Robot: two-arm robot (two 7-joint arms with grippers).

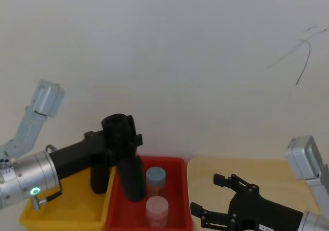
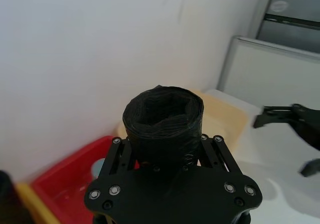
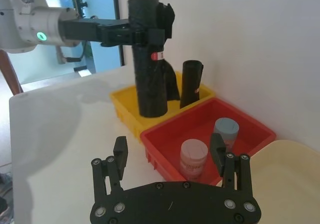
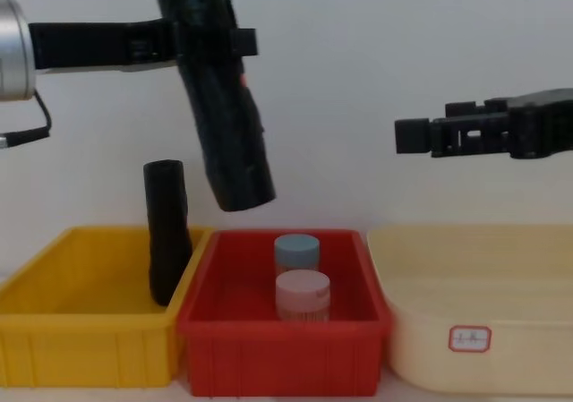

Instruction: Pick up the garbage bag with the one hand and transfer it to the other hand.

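Our left gripper (image 4: 231, 40) clasps the near-upright garbage bag (image 4: 224, 115) upper left, and our right gripper (image 4: 414, 136), fingers spread, waits well apart at centre right.

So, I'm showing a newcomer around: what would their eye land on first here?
The left gripper clamps a black garbage bag roll, held tilted in the air above the red bin. Opposite, the right gripper hovers open over the cream bin. A second black roll stands in the yellow bin.
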